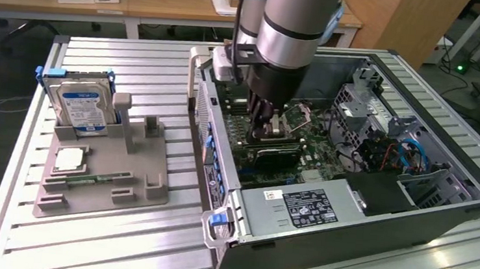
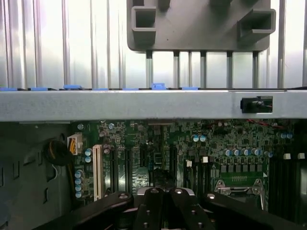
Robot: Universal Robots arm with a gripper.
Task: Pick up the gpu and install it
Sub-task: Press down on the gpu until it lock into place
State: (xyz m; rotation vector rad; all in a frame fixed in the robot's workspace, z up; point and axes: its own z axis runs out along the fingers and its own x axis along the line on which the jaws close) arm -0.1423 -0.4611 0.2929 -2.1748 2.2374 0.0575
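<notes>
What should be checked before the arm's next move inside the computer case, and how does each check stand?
1. Gripper is inside the open case: ok.
2. Fingers are shut: ok.
3. Gpu is in the grip: cannot tell.
4. Gripper is above the motherboard slots: ok.
5. Hard drive and RAM stick sit on the grey holder, apart from the arm: ok.

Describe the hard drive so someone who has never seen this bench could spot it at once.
Find the open computer case on the slatted table; a grey holder tray lies beside it, toward the exterior view's left. The hard drive stands upright at the tray's far end. It alone is silver with a blue label; the square chip and narrow green stick lie flat.
</notes>
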